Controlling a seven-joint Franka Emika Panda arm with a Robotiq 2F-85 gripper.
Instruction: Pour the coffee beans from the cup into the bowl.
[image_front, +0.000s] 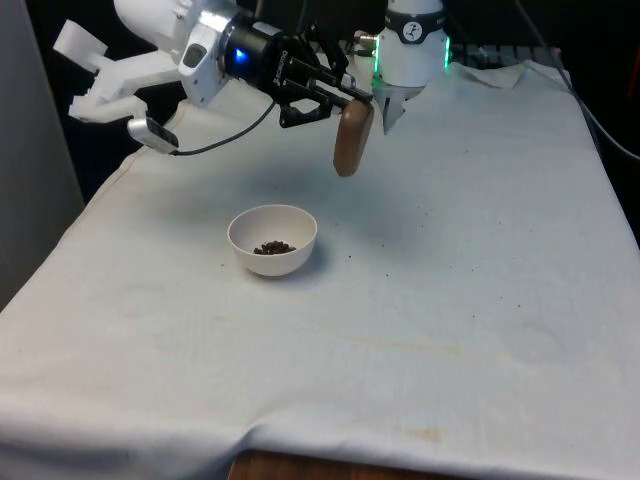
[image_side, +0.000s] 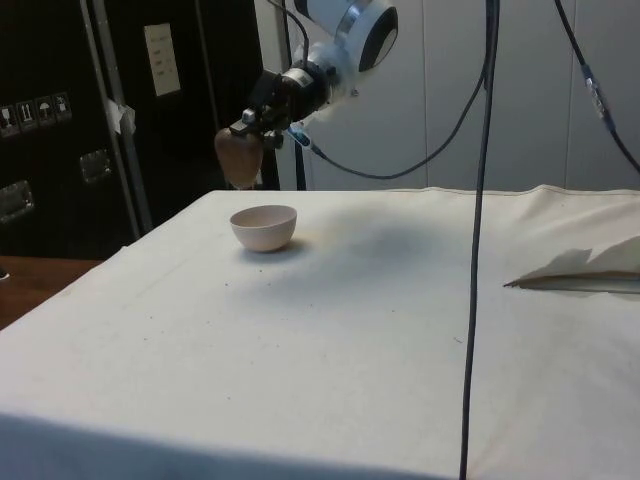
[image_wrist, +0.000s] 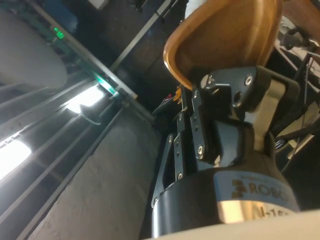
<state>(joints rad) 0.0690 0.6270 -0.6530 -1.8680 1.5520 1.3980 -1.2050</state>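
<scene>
A white bowl sits on the cloth with a small heap of dark coffee beans in it; the same bowl shows in the side view. My gripper is turned sideways and shut on a brown cup, which hangs tipped with its mouth downward, above the table and to the bowl's right in the front view. In the side view the cup hangs above the bowl's left edge. The wrist view has the cup clamped between the fingers.
White cloth covers the table. The robot base stands at the far end. A black cable hangs down in the side view, and a fold of cloth lies at its right edge.
</scene>
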